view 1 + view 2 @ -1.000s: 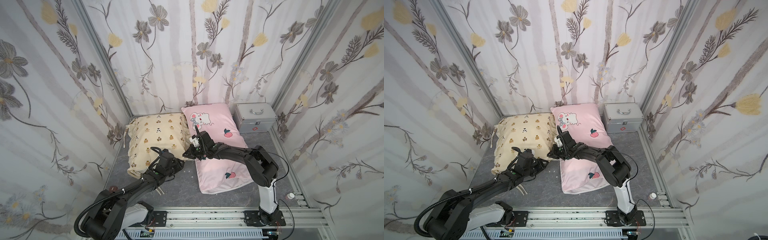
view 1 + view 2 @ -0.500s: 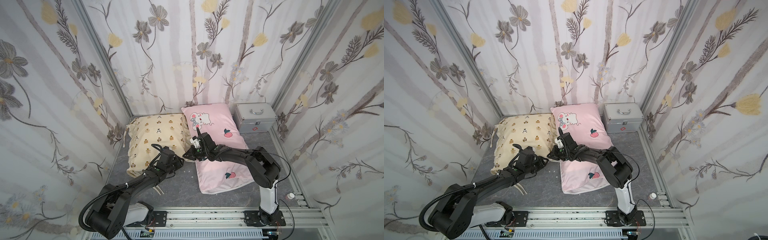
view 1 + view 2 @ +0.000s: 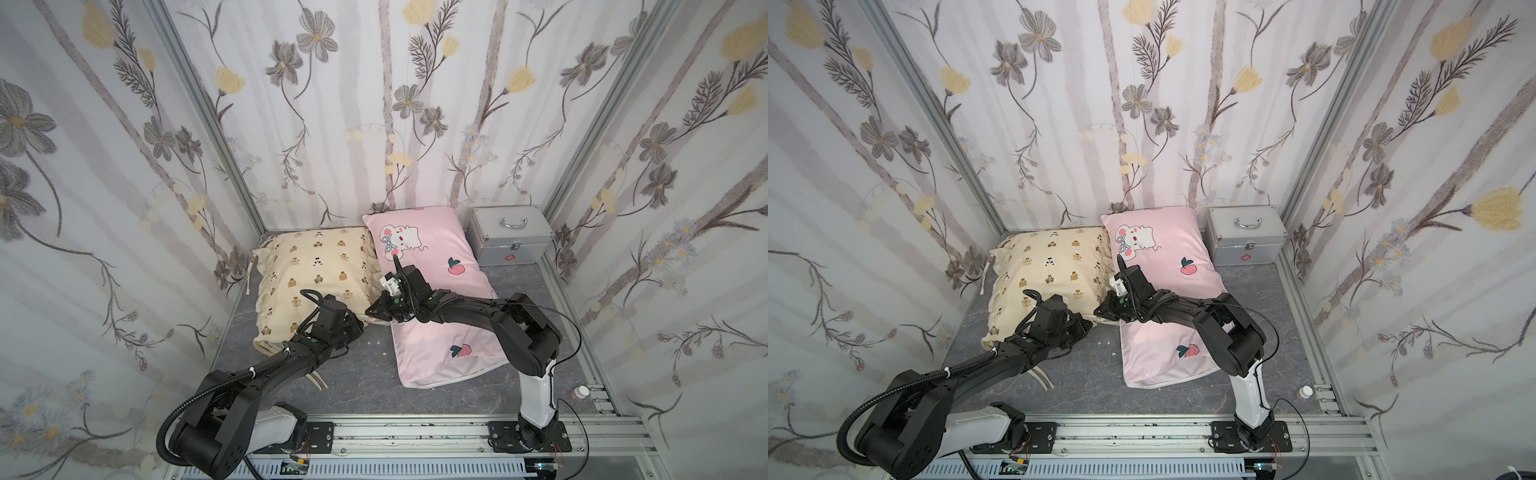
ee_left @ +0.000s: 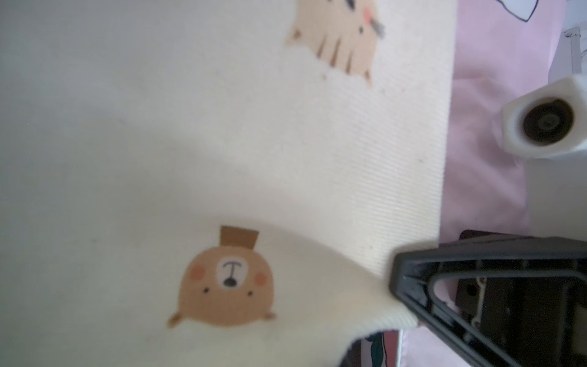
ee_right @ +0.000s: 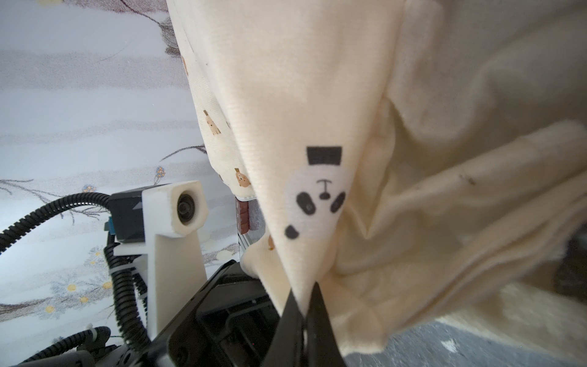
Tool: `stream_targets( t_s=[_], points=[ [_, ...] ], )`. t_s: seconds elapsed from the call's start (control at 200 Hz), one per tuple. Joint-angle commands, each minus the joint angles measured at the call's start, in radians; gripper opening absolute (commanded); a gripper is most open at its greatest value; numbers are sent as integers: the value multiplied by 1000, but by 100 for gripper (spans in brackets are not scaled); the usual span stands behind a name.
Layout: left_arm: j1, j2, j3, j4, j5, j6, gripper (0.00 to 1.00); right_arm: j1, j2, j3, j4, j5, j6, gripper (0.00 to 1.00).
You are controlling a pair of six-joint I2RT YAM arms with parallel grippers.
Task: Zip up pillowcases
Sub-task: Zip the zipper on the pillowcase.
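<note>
Cream bear-print cloth now has both arms on it: the cream pillowcase (image 3: pixel 316 274) lies against the pink pillowcase (image 3: pixel 432 266), and the right gripper (image 5: pixel 305 298) stays pinched shut on a fold at the cream corner nearest the pink pillowcase. Over the last second the left gripper (image 3: pixel 356 328) has stayed about where it was and drawn its jaws from part-open to almost together at the hem, though whether cloth is caught between them cannot be told. If it is, the edge is probably held at two points and can be pulled taut; no zip pull shows yet.
</note>
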State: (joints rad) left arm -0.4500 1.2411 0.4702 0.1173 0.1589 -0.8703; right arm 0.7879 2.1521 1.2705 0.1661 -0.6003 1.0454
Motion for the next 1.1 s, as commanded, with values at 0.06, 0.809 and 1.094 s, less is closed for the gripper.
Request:
stream_targets(
  t_s=[0.06,0.809,1.094],
  points=[
    [2,-7,13,-49,-18,21,5,-4,-9,0,24,-16,-3,0],
    [45,-49,75,-169,128,122,0,35,-52,121,-292,133,-589,67],
    [45,-47,92,-192,160,131,0,49,21,128,-197,54,-483,62]
  ],
)
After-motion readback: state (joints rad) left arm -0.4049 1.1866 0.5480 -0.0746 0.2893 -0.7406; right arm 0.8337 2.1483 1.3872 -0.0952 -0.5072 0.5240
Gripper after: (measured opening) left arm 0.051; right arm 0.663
